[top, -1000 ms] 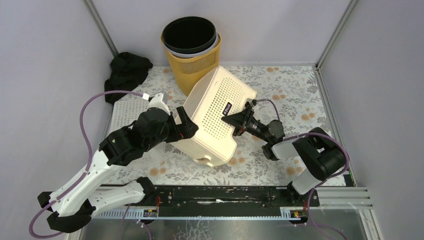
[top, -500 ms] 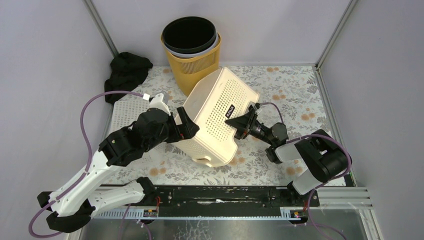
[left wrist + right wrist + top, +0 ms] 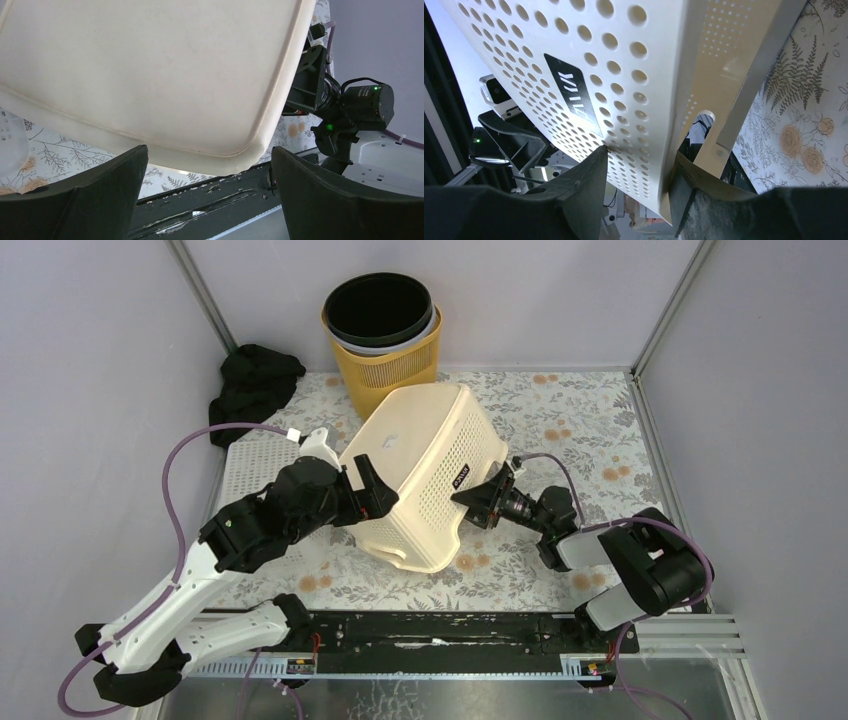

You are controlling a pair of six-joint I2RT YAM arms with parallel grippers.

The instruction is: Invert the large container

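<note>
**Basket tipped on its edge between both arms**

I'm looking down on the table [image 3: 570, 420] from above. The cream basket [image 3: 425, 465] is sitting mid-table, steeply tilted. Its near rim is resting on the table and its smooth base is facing up & to the left. Its holed side, w/ a black label [image 3: 574, 92], is facing right. The basket's far corner is lying just beside the yellow bin [image 3: 390, 375], which is holding a black bucket [image 3: 378, 310]. I can't tell if basket & bin are touching.

My R gripper [image 3: 472, 500] is pinching the basket. In the R wrist view its fingers [image 3: 579, 190] are sitting on either side of the holed wall, just below the label. One is pressing the outer face and the other is reaching inside by the rim.

My L gripper [image 3: 365, 492] is spread wide at the basket's left side. In the L wrist view its fingers [image 3: 75, 200] are standing well apart, w/ the smooth base filling the view above them. I can't tell if they're touching it. The R arm [image 3: 360, 100] is showing past the basket's edge there.

A white holed panel [image 3: 250, 475] is lying flat on the left, partly under the L arm. A black cloth [image 3: 255, 380] is lying in the far-left corner.
</note>
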